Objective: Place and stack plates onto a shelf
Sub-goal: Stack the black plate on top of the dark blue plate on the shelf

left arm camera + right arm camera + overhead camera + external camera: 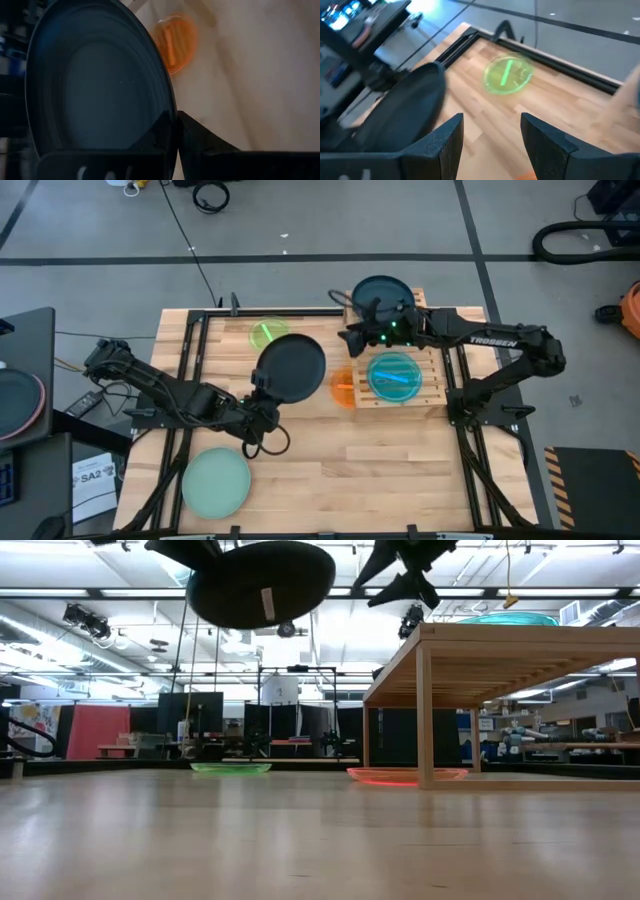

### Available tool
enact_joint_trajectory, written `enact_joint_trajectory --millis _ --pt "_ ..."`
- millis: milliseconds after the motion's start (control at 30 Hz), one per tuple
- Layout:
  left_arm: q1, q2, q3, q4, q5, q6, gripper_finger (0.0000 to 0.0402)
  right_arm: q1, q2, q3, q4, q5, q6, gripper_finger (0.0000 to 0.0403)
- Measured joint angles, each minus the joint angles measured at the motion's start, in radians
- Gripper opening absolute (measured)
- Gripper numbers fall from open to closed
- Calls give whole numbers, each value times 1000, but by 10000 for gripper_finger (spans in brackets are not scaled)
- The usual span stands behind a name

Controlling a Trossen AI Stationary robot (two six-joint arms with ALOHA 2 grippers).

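Left claw (262, 406) clamps the black plate (291, 369) mid-frame, its grip half hidden beneath the rim. Right claw (352, 335), jaws apart, hovers beside the shelf (432, 385), clear of the orange plate (343, 387).

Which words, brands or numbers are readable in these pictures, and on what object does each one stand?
"TROSSEN": white letters on the right arm, in the high view.
"SA2": on a white sheet beside the table's left edge; the smaller print under it is too small to read.
White sticker on the underside of the black plate, in the low view: too blurred to read.
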Motion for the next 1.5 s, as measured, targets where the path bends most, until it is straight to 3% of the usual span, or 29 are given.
enact_joint_trajectory --millis 300,533,833,1300,1500 --pt "13 0 0 1 -119 194 22 -58 0 0 117 -11 51 203" --pt "64 0 0 0 -122 198 22 -32 0 0 236 -89 92 202" --pt "105 0 0 0 -121 198 22 21 26 0 205 -80 104 199" --pt "115 1 -1 -1 -116 199 23 46 178 0 285 -88 175 199" --pt "114 1 -1 1 -121 198 23 46 181 0 308 -88 173 180"
